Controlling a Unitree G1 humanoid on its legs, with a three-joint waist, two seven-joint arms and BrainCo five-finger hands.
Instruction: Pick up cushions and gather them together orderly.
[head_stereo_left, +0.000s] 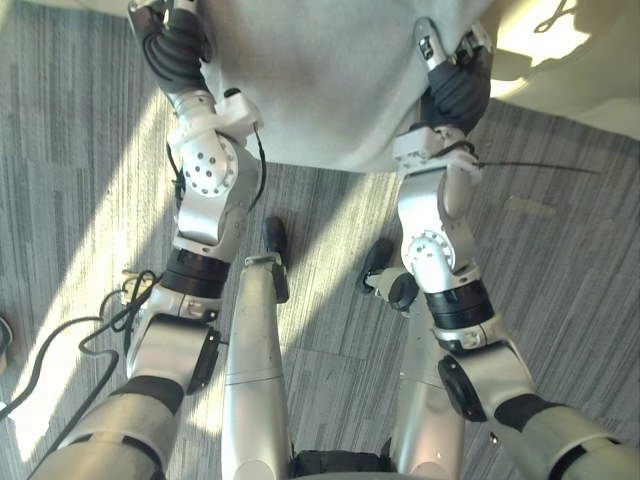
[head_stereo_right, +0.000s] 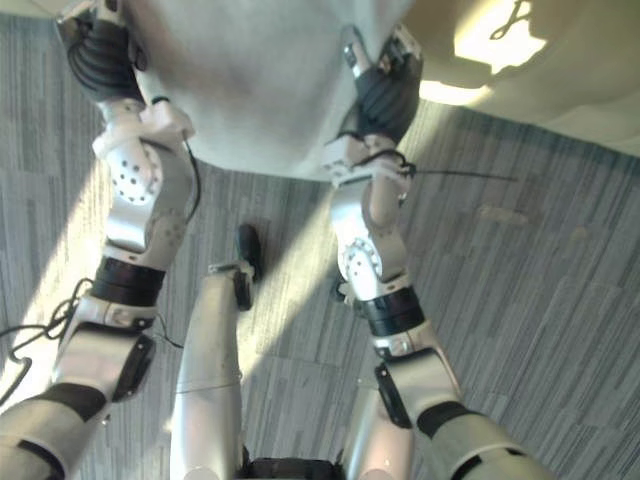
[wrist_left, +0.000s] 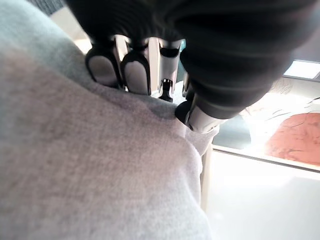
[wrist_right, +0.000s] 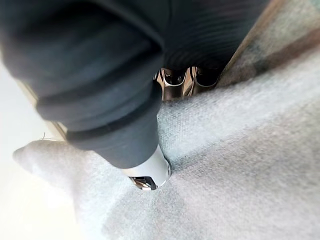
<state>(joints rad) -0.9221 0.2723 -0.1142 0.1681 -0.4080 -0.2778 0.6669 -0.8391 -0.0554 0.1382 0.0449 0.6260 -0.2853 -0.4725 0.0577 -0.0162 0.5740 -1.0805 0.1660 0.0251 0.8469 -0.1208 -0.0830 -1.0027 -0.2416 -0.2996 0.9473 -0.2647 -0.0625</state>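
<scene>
Looking down from the head, you see the grey cushion (head_stereo_left: 330, 80) held between both hands, over the grey carpet floor (head_stereo_left: 560, 250). The left hand (head_stereo_left: 170, 45) grips its left edge: in the wrist view the fingers (wrist_left: 136, 75) and the thumb (wrist_left: 200, 117) are curled and press into the cloth. The right hand (head_stereo_left: 458, 90) grips the right edge, with its fingers (wrist_right: 182, 82) on one side and its thumb (wrist_right: 147, 175) dug into the other. A cream-coloured soft thing (head_stereo_left: 590, 60) lies past the cushion on the right.
</scene>
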